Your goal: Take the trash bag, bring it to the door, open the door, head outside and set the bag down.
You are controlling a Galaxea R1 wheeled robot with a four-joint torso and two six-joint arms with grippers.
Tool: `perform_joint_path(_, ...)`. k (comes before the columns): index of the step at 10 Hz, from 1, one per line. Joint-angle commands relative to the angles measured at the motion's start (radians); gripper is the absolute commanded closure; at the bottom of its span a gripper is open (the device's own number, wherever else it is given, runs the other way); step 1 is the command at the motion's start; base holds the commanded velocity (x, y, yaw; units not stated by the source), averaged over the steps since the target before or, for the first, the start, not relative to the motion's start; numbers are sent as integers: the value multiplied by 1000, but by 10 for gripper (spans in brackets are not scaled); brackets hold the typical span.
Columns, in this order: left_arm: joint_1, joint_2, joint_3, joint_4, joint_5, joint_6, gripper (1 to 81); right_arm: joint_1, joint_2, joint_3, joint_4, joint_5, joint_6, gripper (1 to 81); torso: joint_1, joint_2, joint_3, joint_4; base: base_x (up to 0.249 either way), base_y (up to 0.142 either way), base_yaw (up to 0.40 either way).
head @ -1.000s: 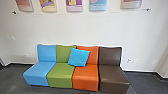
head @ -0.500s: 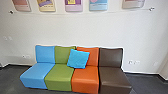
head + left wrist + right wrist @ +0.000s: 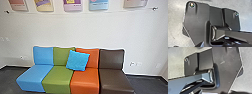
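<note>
Below my left arm, the left wrist view looks down on the dark plate [image 3: 198, 18] of my own body, with the jointed bar beside it and grey floor [image 3: 175, 18] around. My right wrist view has the same plate [image 3: 228, 72] and bar from the other side, over pale grey floor [image 3: 248, 78]. How either gripper stands, I cannot tell.
Ahead in the head view, a row of seats joins blue [image 3: 35, 75], green [image 3: 58, 77], orange [image 3: 85, 78] and brown [image 3: 113, 78] sections against a white wall [image 3: 75, 30]. A blue cushion [image 3: 77, 60] leans on it. Posters hang above; dark floor [image 3: 147, 83] lies alongside.
The head view has shifted closer to the seats, which look larger and sit lower in it; the camera has moved with me.
</note>
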Motion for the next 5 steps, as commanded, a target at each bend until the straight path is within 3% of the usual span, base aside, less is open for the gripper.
perform_joint_path(1, -31, -4, 4, 3, 60, 5, 10, 31, -4, 8, -13, -65, -6, 10, 0, 0, 0, 0, 147, 0, 0)
perform_joint_path(5, -31, -6, 4, 3, 60, 5, 10, 29, -6, 4, -1, -63, 3, 10, 0, 0, 0, 0, 137, 0, 0)
